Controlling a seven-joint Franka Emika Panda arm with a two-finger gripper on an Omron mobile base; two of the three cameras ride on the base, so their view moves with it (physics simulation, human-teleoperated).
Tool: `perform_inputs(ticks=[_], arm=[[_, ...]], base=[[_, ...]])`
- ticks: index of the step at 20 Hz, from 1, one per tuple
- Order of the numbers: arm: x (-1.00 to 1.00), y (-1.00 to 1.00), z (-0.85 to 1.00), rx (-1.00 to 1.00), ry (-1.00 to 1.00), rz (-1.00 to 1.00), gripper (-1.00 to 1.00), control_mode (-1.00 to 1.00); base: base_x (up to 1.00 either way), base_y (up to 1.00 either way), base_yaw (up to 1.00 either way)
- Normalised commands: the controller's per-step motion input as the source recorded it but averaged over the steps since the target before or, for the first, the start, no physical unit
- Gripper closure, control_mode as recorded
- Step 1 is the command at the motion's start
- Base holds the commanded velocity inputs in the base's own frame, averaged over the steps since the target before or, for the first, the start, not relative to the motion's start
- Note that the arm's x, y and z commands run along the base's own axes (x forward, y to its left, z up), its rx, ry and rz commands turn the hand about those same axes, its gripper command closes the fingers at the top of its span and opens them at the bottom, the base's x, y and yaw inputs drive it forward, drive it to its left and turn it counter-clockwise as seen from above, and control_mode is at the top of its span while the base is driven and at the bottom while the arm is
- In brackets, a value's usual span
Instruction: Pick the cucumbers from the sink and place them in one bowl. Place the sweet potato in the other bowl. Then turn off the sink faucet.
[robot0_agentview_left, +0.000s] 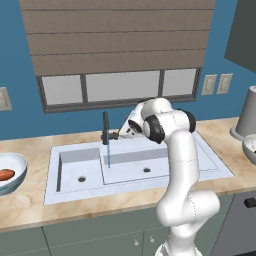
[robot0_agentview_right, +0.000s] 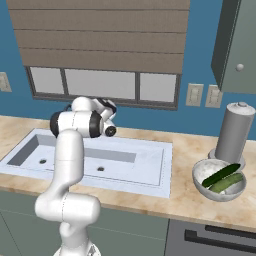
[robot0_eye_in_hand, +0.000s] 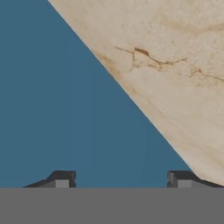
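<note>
Cucumbers we see in the right grey bowl; the left view adds the sweet potato, faucet. Our gripper stands spread, pinching nothing.

Two green cucumbers, one darker, lie in a pale grey bowl on the right; an orange-red sweet potato sits in a white, bluish-sided bowl on the left. The surface is beige with brown veins, the wall blue, the sink pale blue-white, its faucet dark grey.

Cucumbers in bowl — right of sink
</note>
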Motion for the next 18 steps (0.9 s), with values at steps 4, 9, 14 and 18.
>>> perform_inputs(ticks=[4,9,14,18], arm=[[0.01,0.58,0.0,0.0,0.0,0.0,-1.0,-1.0],[0.1,0.68,0.03,0.0,0.0,0.0,-1.0,-1.0],[0.39,0.61,0.42,0.0,0.0,0.0,-1.0,-1.0],[0.46,0.53,0.82,0.0,0.0,0.0,-1.0,-1.0]], base=[[0.0,0.0,0.0],[0.0,0.0,0.0],[0.0,0.0,0.0],[0.0,0.0,0.0]])
